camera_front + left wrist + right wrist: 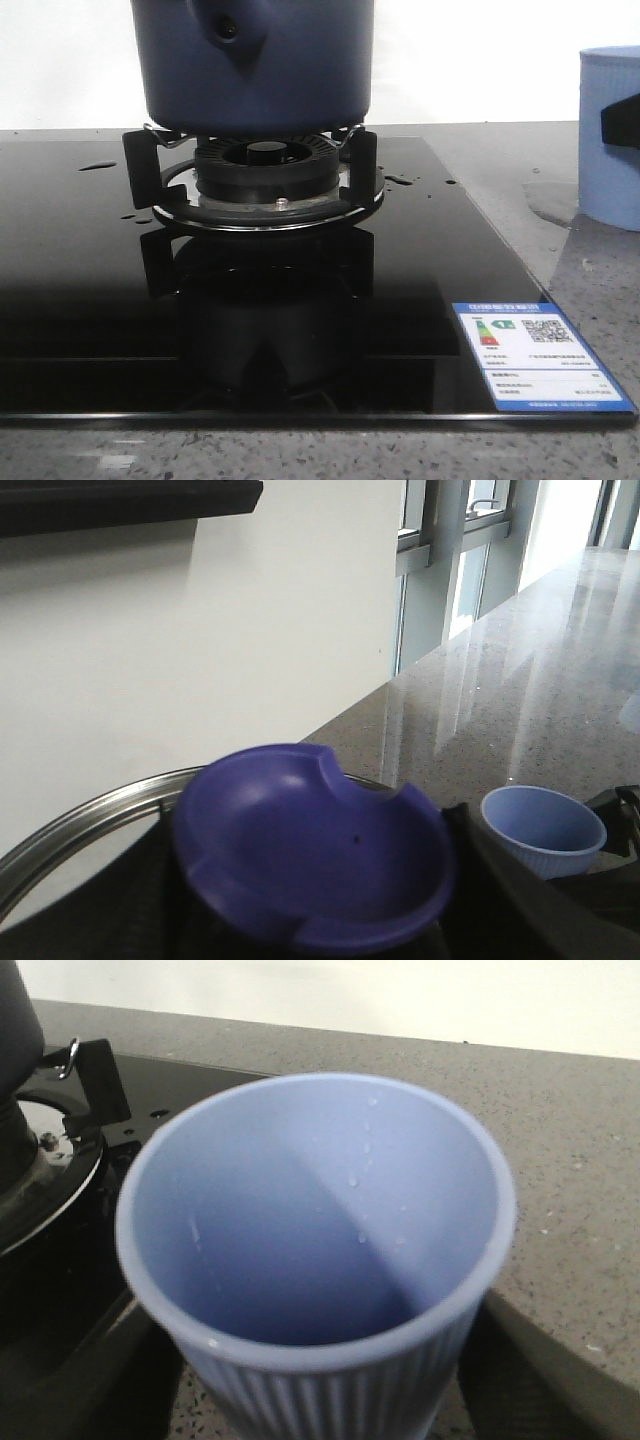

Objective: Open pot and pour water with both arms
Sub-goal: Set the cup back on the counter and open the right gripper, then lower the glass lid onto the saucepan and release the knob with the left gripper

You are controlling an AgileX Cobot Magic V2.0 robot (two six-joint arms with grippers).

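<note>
Sitting on the burner stand [255,185], dark blue pot [255,65], ready for pouring. Left pincer [310,920] gripping a dark blue lid knob [315,855], lid still on the pot. Right pincer [320,1400] clamped around pale ribbed cup [320,1250] on the worktop [560,1140], apparently empty.

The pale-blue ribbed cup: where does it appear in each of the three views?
Front view: pale-blue ribbed cup at the right edge, on the stone counter, cut off by the frame.
Left wrist view: small, lower right.
Right wrist view: fills the centre, seen from above.
Shared landmark: the counter.
</note>
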